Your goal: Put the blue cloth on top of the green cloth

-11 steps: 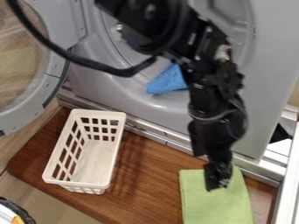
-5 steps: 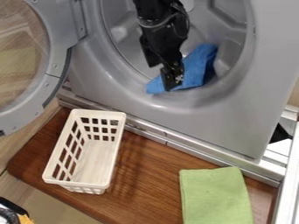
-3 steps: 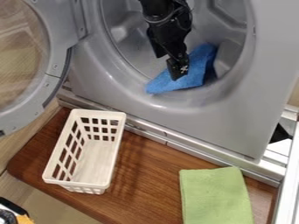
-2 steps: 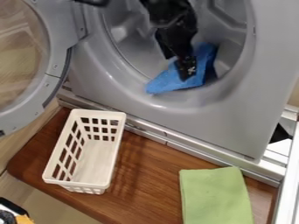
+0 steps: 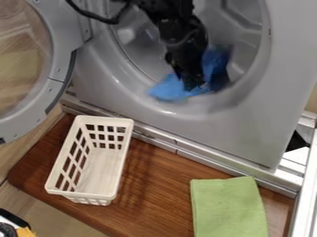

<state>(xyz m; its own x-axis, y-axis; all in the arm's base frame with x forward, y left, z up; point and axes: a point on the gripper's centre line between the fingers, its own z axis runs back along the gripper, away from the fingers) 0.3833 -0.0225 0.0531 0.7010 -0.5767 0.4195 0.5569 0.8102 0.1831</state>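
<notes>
Change noted: over the last instants the gripper (image 5: 193,86) has moved slightly down and toward the view's left, and the blue cloth (image 5: 170,90) has shifted with it. The cloth's near corner now lies further out to the left of the gripper tip than it did in the earlier frames, and the fabric looks more bunched. This suggests that contact has been made and that pickup is in hand, though a drag without a secure hold is equally possible. State of end effector: whether it is wide, narrow or closed on fabric cannot be told. Location: the blue cloth is directly beneath and to both sides of the gripper tip, at the lower part of the drum opening (image 5: 248,46). The green cloth (image 5: 229,208) lies flat, below and to the right of the gripper, on a wooden board (image 5: 155,185); placement remains outstanding. A lift clear of the opening's lip appears required next, with a risk of snagging or slipping. Count: one blue cloth; one green cloth; one white basket (image 5: 105,120), below and left of the gripper; one round door (image 5: 57,37), swung open well to its left; one arm (image 5: 176,28), entering from above.
</notes>
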